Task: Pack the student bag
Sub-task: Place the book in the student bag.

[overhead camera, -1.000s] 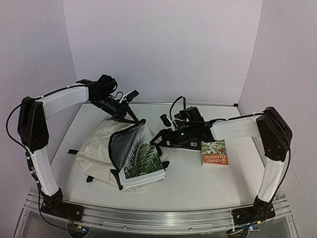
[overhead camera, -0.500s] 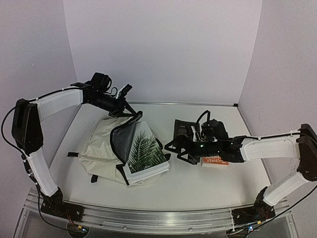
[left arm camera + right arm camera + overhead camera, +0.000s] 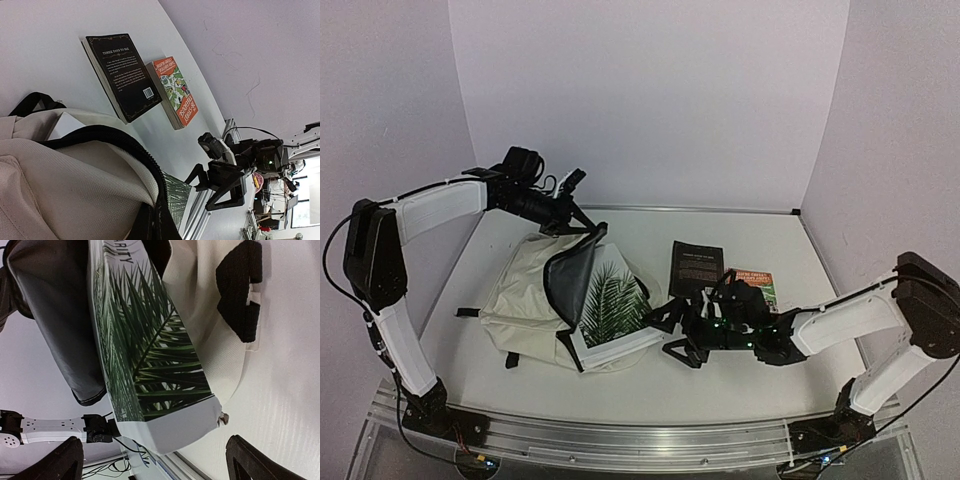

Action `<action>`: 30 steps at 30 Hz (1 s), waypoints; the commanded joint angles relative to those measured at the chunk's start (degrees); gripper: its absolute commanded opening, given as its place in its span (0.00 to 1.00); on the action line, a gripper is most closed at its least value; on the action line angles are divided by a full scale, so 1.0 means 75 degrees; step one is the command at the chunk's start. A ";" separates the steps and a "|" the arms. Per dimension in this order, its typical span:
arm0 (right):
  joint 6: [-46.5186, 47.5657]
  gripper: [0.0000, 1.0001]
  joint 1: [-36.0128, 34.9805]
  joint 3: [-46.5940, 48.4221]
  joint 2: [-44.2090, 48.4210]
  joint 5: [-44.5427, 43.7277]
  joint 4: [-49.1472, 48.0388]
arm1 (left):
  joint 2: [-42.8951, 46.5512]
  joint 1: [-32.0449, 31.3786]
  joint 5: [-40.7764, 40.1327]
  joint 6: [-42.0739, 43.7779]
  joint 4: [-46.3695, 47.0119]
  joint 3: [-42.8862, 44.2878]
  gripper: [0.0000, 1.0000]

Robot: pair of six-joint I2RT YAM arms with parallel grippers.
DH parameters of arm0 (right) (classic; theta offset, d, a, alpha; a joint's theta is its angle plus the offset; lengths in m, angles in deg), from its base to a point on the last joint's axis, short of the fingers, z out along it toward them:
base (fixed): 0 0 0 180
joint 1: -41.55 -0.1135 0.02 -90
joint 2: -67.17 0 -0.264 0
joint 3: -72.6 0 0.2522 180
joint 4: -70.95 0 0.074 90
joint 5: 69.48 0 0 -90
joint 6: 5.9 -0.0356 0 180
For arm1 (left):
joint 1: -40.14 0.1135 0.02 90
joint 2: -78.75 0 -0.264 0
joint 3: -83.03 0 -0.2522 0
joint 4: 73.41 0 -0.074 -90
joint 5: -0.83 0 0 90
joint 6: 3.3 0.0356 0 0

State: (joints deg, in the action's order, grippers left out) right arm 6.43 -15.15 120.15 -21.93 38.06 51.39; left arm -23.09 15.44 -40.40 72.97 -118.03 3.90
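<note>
Cream student bag [image 3: 520, 295] lies on the desk's [image 3: 750, 385] left half, mouth rightward, its flap [image 3: 565, 285] pinched up by the clenched left gripper [image 3: 588, 228]. Left wrist: black book [image 3: 125, 75] and orange book [image 3: 175, 90] lie beyond it. Right wrist: palm-leaf book [image 3: 150, 355] juts lengthwise from the mouth, straight ahead of the splayed, empty right gripper [image 3: 154, 445], the nearer arm.

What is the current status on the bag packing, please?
Left end effector shut on student bag flap. Right end effector open facing palm-leaf book, partly inside. Nothing blocking.
</note>
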 commanded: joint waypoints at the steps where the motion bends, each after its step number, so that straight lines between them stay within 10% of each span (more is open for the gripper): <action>1: -0.0538 0.98 -0.0273 0.0475 -0.0718 -0.0101 -0.1017 | 0.0506 0.0091 0.0350 0.0175 0.0369 0.0247 0.00; 9: -0.0455 0.92 -0.0395 0.1014 -0.1450 -0.0289 -0.1438 | 0.0652 0.0169 0.0405 0.0440 0.0004 0.0244 0.00; 17: 0.0044 0.63 -0.0372 0.1405 -0.1395 -0.0932 -0.1464 | 0.0748 0.0268 0.0470 0.0456 -0.0028 0.0146 0.00; 30: 0.1521 0.67 -0.0262 0.2080 -0.1586 -0.1634 -0.1994 | 0.0731 0.0281 0.0644 0.0589 -0.0303 0.0229 0.00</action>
State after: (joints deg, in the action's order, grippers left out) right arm 12.98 -17.36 131.42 -33.39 28.65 43.87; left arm -21.17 17.66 -38.84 76.20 -121.54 3.90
